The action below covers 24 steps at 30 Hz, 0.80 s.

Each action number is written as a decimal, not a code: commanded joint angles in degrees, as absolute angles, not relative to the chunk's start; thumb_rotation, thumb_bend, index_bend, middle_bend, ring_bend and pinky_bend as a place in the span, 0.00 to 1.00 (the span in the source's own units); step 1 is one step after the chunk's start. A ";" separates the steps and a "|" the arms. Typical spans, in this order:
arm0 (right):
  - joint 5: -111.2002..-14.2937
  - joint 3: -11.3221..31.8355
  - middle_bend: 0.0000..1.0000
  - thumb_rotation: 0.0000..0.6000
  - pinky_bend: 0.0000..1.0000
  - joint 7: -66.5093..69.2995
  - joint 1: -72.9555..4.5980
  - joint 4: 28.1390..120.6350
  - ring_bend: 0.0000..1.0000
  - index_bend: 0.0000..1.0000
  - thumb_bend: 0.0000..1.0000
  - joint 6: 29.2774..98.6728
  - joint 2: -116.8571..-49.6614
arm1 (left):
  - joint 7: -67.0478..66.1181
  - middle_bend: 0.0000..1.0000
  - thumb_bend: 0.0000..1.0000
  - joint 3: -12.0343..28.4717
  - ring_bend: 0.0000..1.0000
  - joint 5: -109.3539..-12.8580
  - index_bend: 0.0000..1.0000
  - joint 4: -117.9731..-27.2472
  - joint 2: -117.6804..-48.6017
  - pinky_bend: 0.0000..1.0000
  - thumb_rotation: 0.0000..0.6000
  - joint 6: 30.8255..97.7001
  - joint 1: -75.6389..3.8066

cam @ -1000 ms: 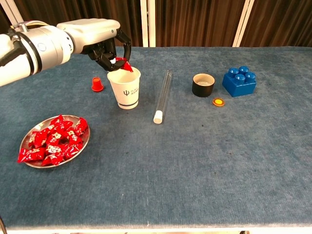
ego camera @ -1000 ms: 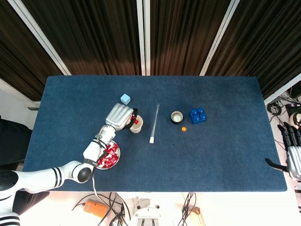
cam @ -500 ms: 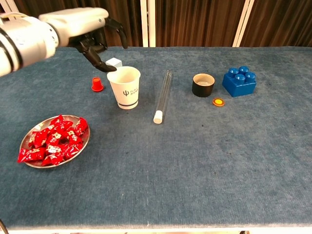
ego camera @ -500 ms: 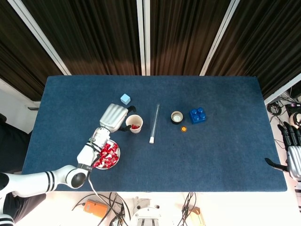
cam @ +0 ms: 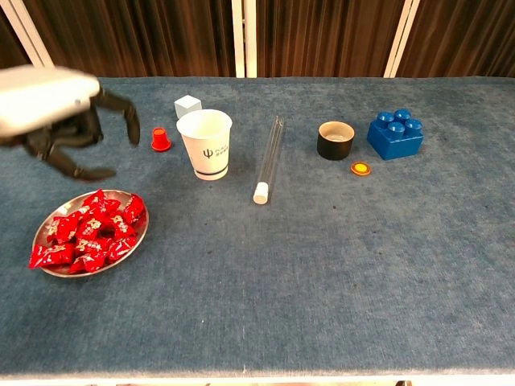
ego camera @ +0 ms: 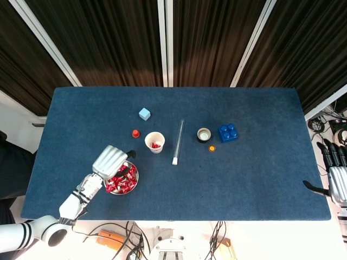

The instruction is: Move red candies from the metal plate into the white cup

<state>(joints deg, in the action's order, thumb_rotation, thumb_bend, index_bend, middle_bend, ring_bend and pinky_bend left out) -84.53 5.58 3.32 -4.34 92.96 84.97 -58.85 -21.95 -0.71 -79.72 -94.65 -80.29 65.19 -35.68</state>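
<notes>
While your left hand hangs empty with fingers spread above the metal plate of red candies, one candy lies inside the white cup nearby.

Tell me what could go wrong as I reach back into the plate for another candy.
1. The candies lie heaped and touching in the plate, so the left hand may drag out several or push some over the rim.
2. The plate sits loose on the cloth; a push at its edge could tip or slide it.
3. On the way back, the hand passes near the cup and the small red cap and could knock either.
</notes>
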 commanded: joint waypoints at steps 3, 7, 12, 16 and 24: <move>-84.51 5.65 0.00 1.00 0.00 3.03 -4.37 93.22 0.00 0.00 0.17 85.07 -58.72 | -25.51 0.96 0.22 -3.43 0.87 -81.95 0.42 -91.31 -83.20 0.90 1.00 64.00 -34.36; -84.55 5.58 0.00 1.00 0.00 2.82 -4.22 93.41 0.00 0.00 0.17 85.34 -58.77 | -27.57 0.96 0.22 -3.79 0.87 -82.20 0.42 -90.69 -83.93 0.90 1.00 63.24 -34.17; -84.32 5.49 0.00 1.00 0.00 2.90 -3.98 93.35 0.00 0.00 0.17 85.49 -58.89 | -28.66 0.96 0.22 -3.62 0.87 -81.63 0.42 -90.01 -84.62 0.90 1.00 61.93 -34.09; -84.32 5.46 0.00 1.00 0.00 2.78 -3.90 93.31 0.00 0.00 0.17 85.62 -59.03 | -29.22 0.96 0.23 -3.42 0.87 -80.92 0.43 -89.00 -85.27 0.90 1.00 60.93 -34.03; -84.27 5.48 0.00 1.00 0.00 2.68 -3.81 93.32 0.00 0.00 0.17 85.77 -59.05 | -30.71 0.96 0.27 -3.15 0.87 -79.34 0.47 -87.91 -85.77 0.90 1.00 59.39 -33.75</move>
